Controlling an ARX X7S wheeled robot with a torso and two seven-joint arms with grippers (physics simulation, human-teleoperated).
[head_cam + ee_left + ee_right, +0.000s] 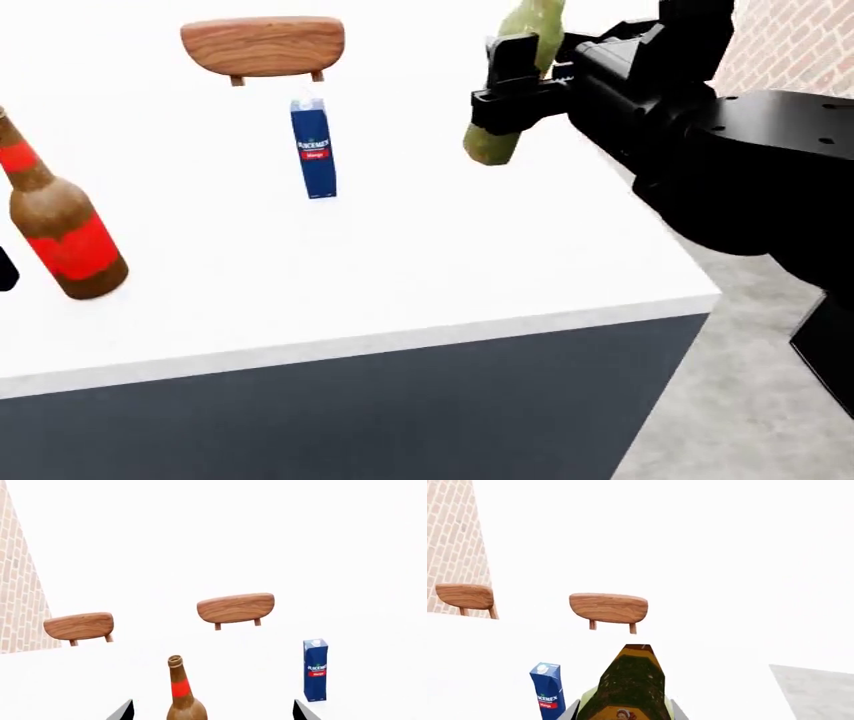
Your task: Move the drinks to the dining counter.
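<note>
The olive-green bottle [507,110] hangs tilted above the far right of the white bench [441,260], clamped in the right gripper [514,75]; the juice carton [314,148] stands upright mid-bench, just before a wooden stool [263,45]; the brown bottle [54,215] stands near the left edge, beyond the spread fingers [123,711] of the left gripper [213,712], untouched.
</note>
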